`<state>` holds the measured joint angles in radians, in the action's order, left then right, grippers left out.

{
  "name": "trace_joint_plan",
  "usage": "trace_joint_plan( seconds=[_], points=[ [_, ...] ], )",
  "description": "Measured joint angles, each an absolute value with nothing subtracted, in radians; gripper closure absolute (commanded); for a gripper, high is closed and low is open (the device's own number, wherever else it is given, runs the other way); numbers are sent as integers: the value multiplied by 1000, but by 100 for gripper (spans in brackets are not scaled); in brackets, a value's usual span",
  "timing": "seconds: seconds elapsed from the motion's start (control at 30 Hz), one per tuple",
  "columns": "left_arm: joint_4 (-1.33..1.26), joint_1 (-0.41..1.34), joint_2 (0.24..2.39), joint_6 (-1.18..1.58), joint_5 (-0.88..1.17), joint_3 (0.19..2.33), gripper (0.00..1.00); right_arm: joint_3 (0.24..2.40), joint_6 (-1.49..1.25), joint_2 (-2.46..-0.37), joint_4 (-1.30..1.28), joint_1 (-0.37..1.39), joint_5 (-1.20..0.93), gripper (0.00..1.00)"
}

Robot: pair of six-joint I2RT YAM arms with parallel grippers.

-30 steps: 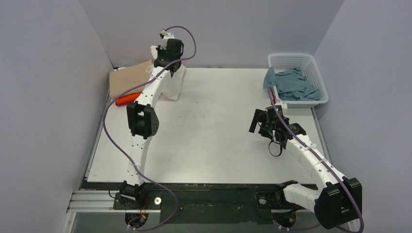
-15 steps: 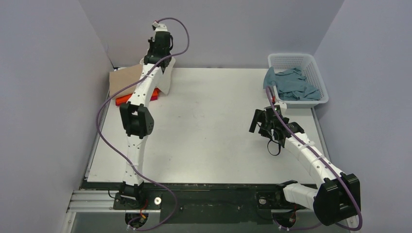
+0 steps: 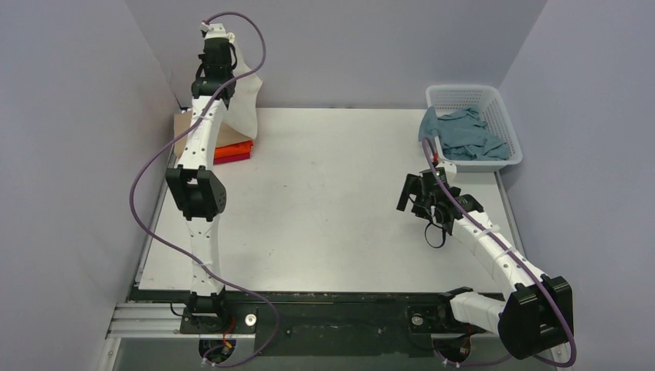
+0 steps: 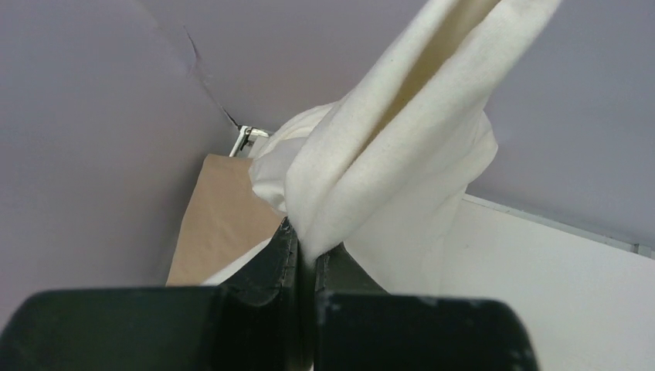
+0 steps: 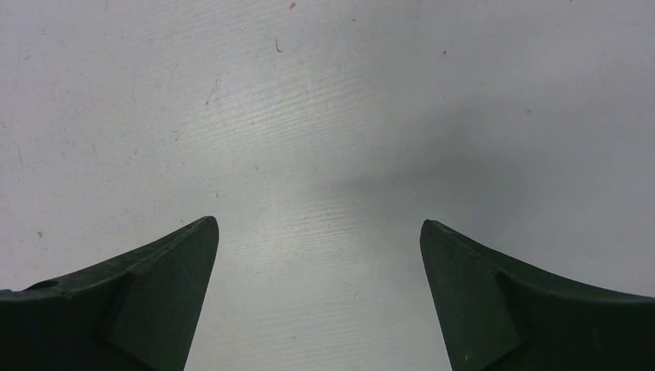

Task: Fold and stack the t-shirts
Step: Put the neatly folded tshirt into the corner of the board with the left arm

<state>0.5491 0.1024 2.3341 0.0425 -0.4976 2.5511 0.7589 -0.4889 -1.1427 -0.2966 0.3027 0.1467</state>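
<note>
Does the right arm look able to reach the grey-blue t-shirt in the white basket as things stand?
Likely yes: the right gripper is open and empty, the grey-blue t-shirt hangs over the basket rim nearest it, with only bare table between.

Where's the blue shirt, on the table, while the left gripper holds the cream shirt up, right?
No. The blue shirt lies in the white basket, as the top external view shows. The left gripper does hold the cream shirt up.
</note>
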Motion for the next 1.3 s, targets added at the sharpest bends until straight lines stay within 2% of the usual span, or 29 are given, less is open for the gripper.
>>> trace_joint_plan(
  seconds=[0.43, 0.47, 0.5, 0.53, 0.57, 0.6, 0.63, 0.67, 0.73, 0.97, 1.1, 1.2, 1.3],
  points=[
    [583, -113, 2414, 75, -259, 2539, 100, 759, -489, -1176, -321, 309, 195, 0],
    [584, -130, 2427, 75, -241, 2538, 98, 760, -489, -1177, -323, 309, 198, 0],
    [584, -146, 2440, 75, -223, 2535, 92, 761, -489, -1178, -326, 310, 202, 0],
    [585, -161, 2450, 75, -209, 2530, 77, 762, -489, -1179, -327, 310, 204, 0],
    [585, -171, 2456, 75, -199, 2526, 71, 765, -489, -1183, -329, 311, 208, 0],
    [587, -186, 2465, 76, -188, 2519, 55, 768, -489, -1188, -331, 315, 211, 0],
    [587, -194, 2470, 76, -182, 2517, 48, 772, -489, -1194, -334, 316, 215, 0],
    [587, -203, 2475, 79, -181, 2514, 27, 774, -489, -1197, -334, 316, 219, 0],
    [583, -218, 2482, 99, -199, 2514, 18, 780, -489, -1204, -341, 321, 229, 0],
    [574, -239, 2471, 211, -311, 2502, 15, 795, -497, -1205, -362, 342, 264, 0],
    [597, -225, 2391, 265, -302, 2435, 14, 795, -514, -1165, -365, 342, 282, 0],
    [629, -192, 2271, 300, -275, 2370, 13, 794, -532, -1108, -365, 342, 305, 0],
    [593, -121, 2036, 337, -285, 2125, 12, 779, -553, -1031, -355, 342, 326, 0]
  ],
)
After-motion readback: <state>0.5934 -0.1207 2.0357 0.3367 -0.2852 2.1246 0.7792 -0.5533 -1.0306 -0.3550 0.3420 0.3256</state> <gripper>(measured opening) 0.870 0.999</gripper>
